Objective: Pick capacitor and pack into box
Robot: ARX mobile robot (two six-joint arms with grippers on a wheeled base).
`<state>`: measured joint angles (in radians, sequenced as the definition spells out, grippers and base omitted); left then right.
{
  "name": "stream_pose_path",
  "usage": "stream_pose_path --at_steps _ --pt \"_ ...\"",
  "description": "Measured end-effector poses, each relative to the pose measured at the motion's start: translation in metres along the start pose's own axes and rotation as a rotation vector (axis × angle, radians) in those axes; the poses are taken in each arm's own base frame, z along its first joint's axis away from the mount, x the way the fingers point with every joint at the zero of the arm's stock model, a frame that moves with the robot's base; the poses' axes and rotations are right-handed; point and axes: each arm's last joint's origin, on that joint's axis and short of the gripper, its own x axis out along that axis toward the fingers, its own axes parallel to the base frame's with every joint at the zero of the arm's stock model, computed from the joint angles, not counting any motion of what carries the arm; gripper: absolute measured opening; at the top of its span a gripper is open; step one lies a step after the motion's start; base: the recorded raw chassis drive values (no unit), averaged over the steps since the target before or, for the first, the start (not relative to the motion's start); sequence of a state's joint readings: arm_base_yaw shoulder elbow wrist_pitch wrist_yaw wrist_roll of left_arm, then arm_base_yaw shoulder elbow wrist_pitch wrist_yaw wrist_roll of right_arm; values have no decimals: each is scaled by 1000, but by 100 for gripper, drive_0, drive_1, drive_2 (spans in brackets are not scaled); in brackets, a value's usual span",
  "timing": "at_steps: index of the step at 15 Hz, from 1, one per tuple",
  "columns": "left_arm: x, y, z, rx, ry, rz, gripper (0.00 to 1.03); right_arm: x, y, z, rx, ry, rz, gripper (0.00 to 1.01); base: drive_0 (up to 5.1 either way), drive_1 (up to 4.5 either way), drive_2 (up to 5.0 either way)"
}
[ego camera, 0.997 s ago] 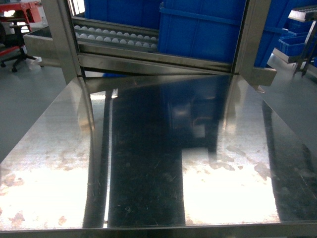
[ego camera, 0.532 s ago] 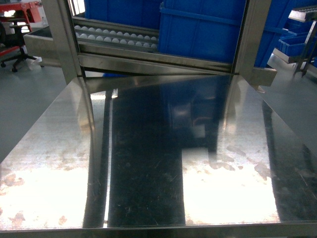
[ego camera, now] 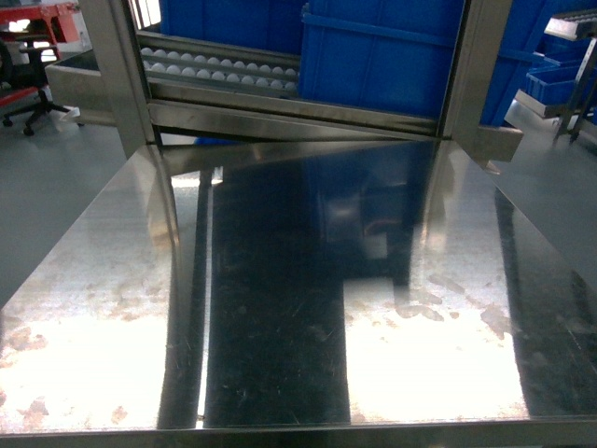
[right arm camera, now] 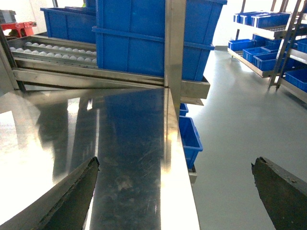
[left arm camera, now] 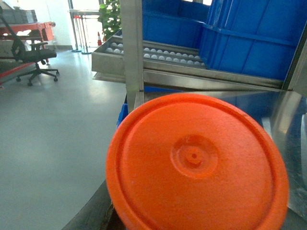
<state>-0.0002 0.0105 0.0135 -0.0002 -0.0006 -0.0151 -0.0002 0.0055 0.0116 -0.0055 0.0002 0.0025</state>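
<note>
Your right gripper (right arm camera: 175, 191) stands spread wide over the steel table (ego camera: 280, 308) edge. Left gripper's state: holding the capacitor; an orange disc (left arm camera: 196, 165) fills its view. Blue bins (ego camera: 378, 56) at 12 o'clock. Box unseen.

One steel table (ego camera: 280, 280), one orange round capacitor (left arm camera: 196, 165), one black office chair (left arm camera: 33, 60), one roller conveyor (ego camera: 219, 70), two large blue bins (ego camera: 378, 56) beyond the table's far edge.

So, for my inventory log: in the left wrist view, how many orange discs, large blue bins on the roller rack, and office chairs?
Round orange plastic disc: 1
Large blue plastic bins on the roller rack: 2
Black office chair: 1
Total: 4
</note>
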Motion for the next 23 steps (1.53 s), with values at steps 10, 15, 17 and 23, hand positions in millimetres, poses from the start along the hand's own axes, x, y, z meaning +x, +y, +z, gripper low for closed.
stream_pose_path --at_steps 10,15,17,23 --pt "0 0 -1 0 7 0 44 0 0 0 0 0 0 98 0 0 0" --pt "0 0 -1 0 6 0 44 0 0 0 0 -1 0 98 0 0 0" --pt "0 0 0 0 2 -1 44 0 0 0 0 -4 0 98 0 0 0" --pt "0 0 -1 2 6 1 44 0 0 0 0 -2 0 98 0 0 0"
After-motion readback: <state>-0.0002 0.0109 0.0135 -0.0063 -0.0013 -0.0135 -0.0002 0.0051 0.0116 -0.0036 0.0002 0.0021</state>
